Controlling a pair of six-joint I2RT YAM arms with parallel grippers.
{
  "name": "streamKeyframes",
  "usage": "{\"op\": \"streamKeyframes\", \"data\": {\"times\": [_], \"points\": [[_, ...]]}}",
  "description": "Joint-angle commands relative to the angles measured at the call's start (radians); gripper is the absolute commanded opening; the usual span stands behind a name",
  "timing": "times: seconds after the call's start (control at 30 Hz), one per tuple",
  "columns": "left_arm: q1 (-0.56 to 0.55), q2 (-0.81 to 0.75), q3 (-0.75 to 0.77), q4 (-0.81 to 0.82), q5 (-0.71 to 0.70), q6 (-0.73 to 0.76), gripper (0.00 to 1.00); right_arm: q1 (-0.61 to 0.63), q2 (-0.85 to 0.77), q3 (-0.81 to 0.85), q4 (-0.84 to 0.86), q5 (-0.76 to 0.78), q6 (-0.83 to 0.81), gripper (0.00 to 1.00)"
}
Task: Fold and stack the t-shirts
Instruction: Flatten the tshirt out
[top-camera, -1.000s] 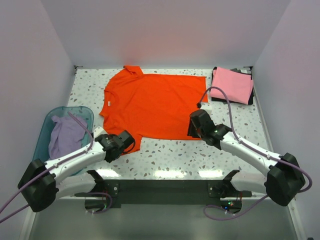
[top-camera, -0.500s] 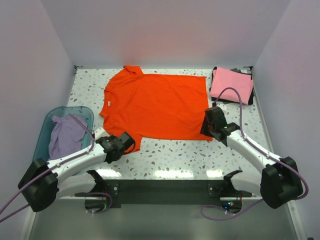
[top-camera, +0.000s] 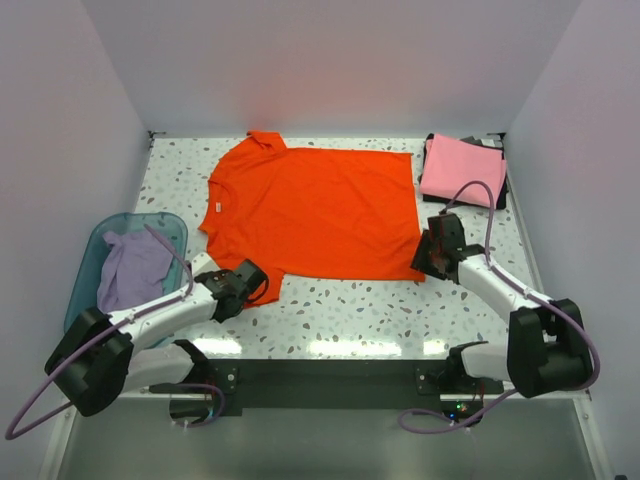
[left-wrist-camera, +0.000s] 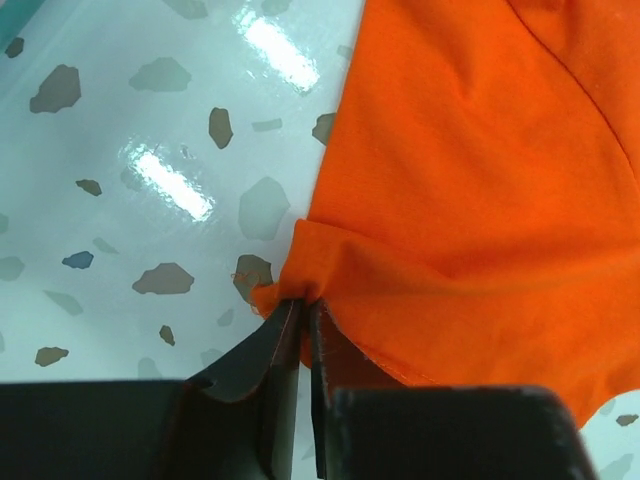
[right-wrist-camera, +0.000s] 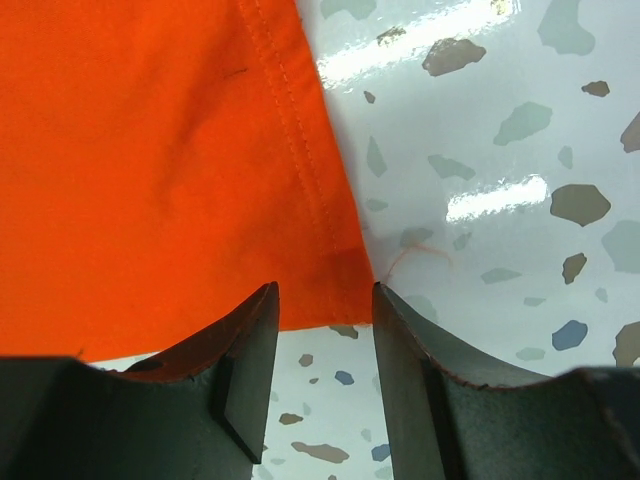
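At the left edge of the tabletop (top-camera: 350, 305) we see a teal basin (top-camera: 170, 225) with the lavender t-shirt (top-camera: 130, 275) crumpled inside it.

Just right of the basin, the left end effector (top-camera: 258, 287) reaches the near sleeve of the orange-red t-shirt (top-camera: 310, 210). From its wrist view, the left end effector (left-wrist-camera: 303, 305) has its fingers pressed almost together, pinching a small bunched fold at the sleeve's edge of the orange-red t-shirt (left-wrist-camera: 480, 200).

This shirt lies spread flat in the middle of the tabletop. Its long axis runs left to right, with the collar pointing left and the hem at the right. One sleeve points far, the other near.

At the near right corner of the hem sits the right end effector (top-camera: 425, 265). Its wrist view shows the right end effector (right-wrist-camera: 322, 295) with fingers spread, the corner of the orange-red t-shirt (right-wrist-camera: 150, 150) lying between them, unpinched.

At the far right corner the pink t-shirt (top-camera: 462, 168) lies folded.
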Motion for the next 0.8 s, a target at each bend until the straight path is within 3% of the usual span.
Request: {"op": "streamKeyframes", "data": {"times": [0.0,0.13,0.77], "points": [[0.009,-0.028,-0.016,0.04,0.026,0.034,0.11,-0.032,0.02,0.002,0.065,-0.051,-0.005,0.47],[0.009,-0.09,-0.015,0.026,0.048,0.048,0.0,-0.05,0.029,0.002,0.076,-0.07,0.007,0.47],[0.009,-0.298,0.036,-0.116,0.075,0.064,0.0,-0.05,-0.02,-0.087,0.056,-0.014,0.092,0.45]]}}
